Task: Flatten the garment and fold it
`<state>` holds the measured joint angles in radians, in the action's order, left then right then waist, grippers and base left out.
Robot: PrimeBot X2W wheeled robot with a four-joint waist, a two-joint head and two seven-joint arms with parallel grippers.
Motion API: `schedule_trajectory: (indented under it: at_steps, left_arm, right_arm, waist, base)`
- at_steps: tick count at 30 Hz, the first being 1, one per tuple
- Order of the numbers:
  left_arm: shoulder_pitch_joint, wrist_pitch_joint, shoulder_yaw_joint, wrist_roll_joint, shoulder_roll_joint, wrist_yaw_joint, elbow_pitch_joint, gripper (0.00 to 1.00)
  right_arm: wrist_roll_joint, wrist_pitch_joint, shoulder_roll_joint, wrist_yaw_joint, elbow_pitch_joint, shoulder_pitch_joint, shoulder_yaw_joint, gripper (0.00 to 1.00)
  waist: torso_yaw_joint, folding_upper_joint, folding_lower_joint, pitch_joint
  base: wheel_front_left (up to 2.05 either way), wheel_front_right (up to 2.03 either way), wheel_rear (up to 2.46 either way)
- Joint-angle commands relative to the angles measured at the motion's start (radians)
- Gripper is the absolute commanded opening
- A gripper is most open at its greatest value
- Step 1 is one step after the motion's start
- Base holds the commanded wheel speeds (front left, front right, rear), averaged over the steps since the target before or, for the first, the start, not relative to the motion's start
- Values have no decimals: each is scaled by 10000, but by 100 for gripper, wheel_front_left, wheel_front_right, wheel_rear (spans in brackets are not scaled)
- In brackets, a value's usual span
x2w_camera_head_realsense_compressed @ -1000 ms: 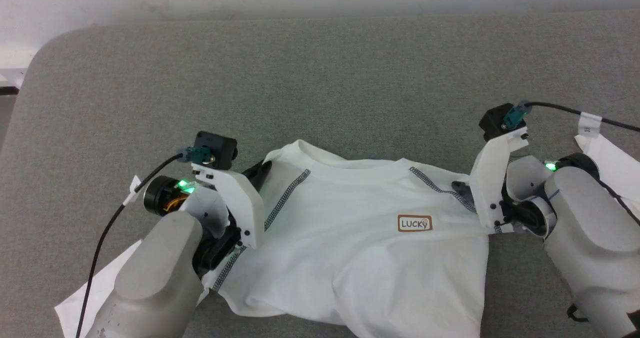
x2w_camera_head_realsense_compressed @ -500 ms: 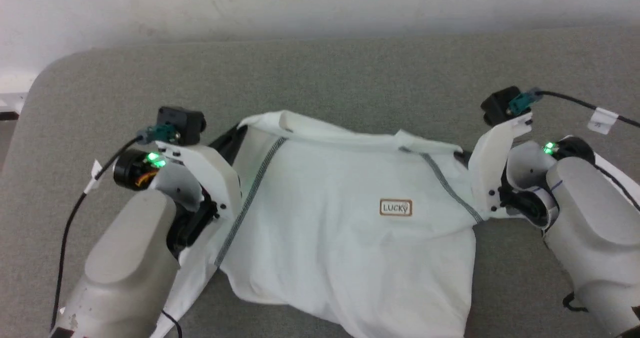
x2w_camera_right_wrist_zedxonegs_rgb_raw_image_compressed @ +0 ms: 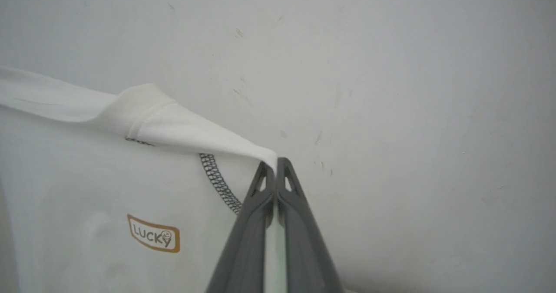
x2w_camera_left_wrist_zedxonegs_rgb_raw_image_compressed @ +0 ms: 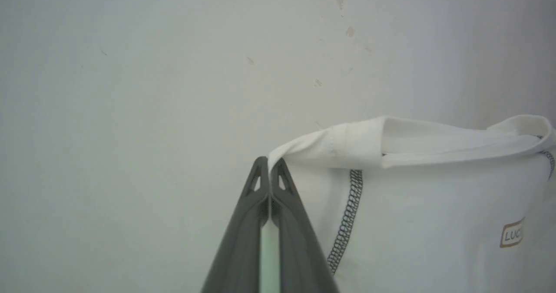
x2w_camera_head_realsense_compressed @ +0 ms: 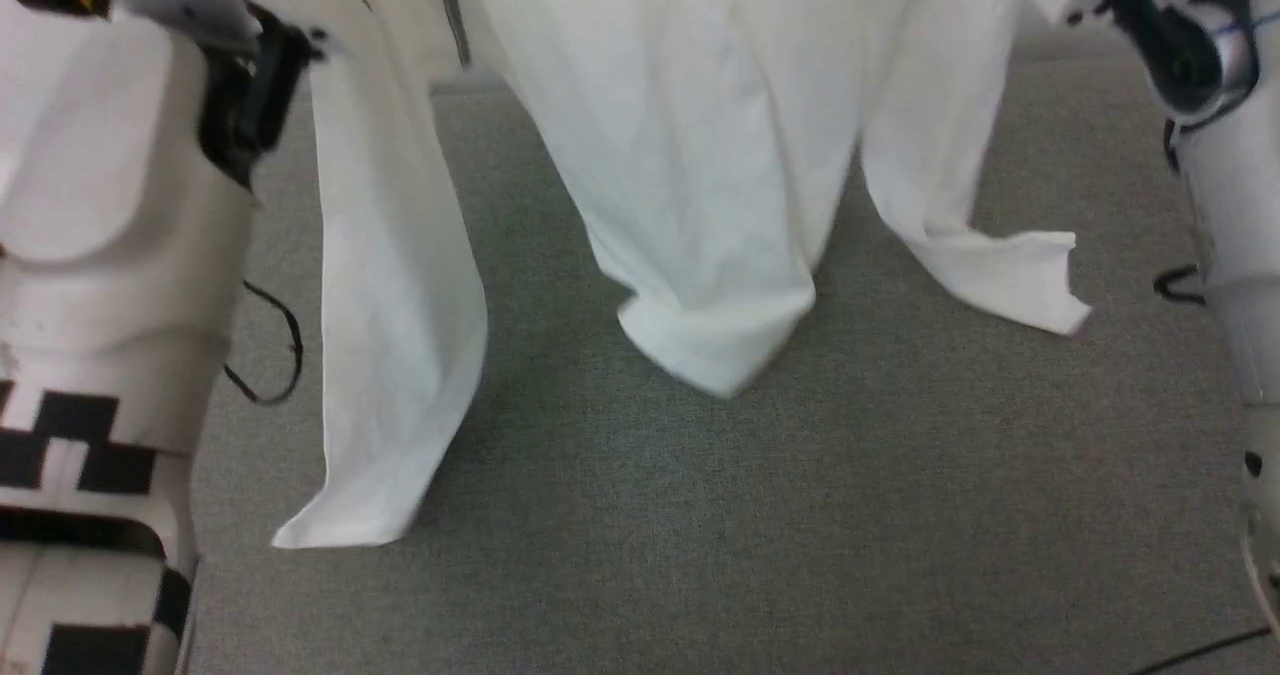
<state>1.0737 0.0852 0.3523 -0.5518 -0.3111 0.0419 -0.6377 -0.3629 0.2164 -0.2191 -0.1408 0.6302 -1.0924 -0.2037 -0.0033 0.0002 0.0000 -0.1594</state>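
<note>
Grey surface, garment now raised and hanging, left fingers and right fingers pinching its shoulders

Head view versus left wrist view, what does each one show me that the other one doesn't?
Head view: the lower part of the lifted white long-sleeved top, with a sleeve at the left, a sleeve at the right and the bunched hem hanging over the grey fabric-covered table. Left wrist view: the left hand shut on the top's shoulder edge, the folded neck band and part of the brown-edged label. Shared: the same white top, hanging from its upper edge.
</note>
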Motion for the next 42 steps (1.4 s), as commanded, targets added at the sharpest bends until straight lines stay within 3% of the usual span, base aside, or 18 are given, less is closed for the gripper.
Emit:
schedule_trajectory:
  at_steps: [1,11,19,30,35,42]
  left_arm:
    - [547,288,-252,132,-376,-176,-315,0]
    - [3834,1400,-587,529,-744,-145,-1873,0]
    - [4131,1683,-570,482,-488,203,-2958,0]
    - [1045,1762,-1260,-112,168,635,-2984,0]
    - [-1288,1763,-1673,-205,401,652,-2188,0]
    - [-5116,1761,-1866,-166,611,404,-365,0]
  right_arm:
    - [189,-256,-75,101,203,-482,330,0]
    - [1652,-2723,433,101,1245,-3636,582,0]
    - [1396,-3367,795,101,2614,-4148,-267,0]
    - [-274,-3559,705,101,3580,-2036,-1960,0]
    - [-1450,-3656,477,101,2898,-111,-2858,0]
    - [-2574,-3838,-402,101,1093,2840,-3516,0]
  waist:
    - [-335,-2,0,-604]
    - [-637,-2,0,-1752]
    - [-558,-2,0,-2814]
    - [-202,-2,0,-2504]
    - [-149,-2,0,-1678]
    - [-180,-2,0,-263]
  base:
    - [0,0,0]
    - [0,0,0]
    - [0,0,0]
    - [0,0,0]
    - [0,0,0]
    - [0,0,0]
